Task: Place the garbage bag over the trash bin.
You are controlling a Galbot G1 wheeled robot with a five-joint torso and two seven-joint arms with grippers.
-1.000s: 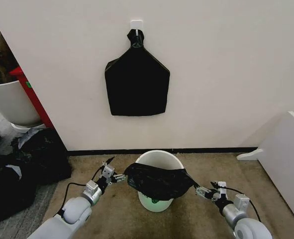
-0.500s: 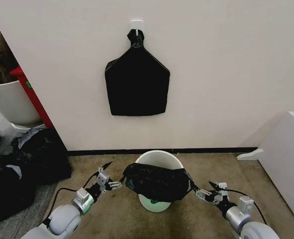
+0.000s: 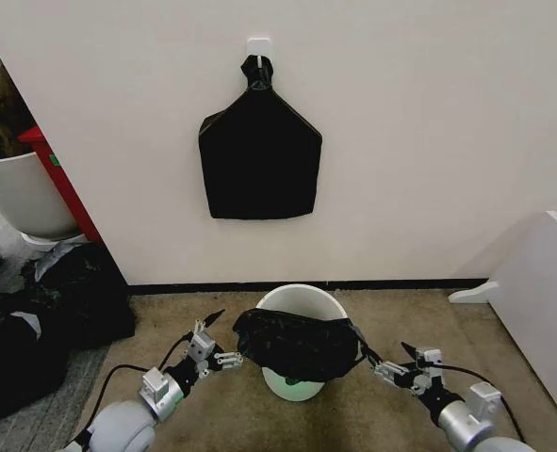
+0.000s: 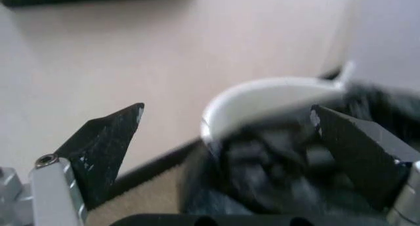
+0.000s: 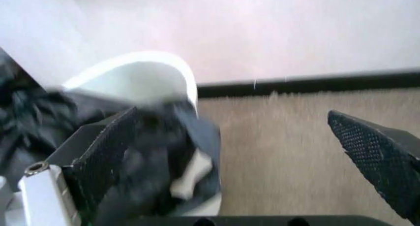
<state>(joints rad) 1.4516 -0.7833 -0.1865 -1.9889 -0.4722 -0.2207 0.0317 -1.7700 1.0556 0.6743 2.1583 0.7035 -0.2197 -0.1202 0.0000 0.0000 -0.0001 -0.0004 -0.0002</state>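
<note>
One trash bin [image 3: 302, 303] is standing on the carpet by the wall, with one garbage bag [image 3: 299, 344] lying draped over its near rim and front. Two grippers are flanking it: the left gripper [image 3: 218, 345] just beside the bag's left edge, the right gripper [image 3: 395, 365] just beside its right edge. Both sets of fingers are spread apart, gripping nothing.

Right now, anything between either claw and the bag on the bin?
Nothing visible. The garbage bag drapes over the near part of the trash bin; the left claw and right claw flank it, both open.
</note>
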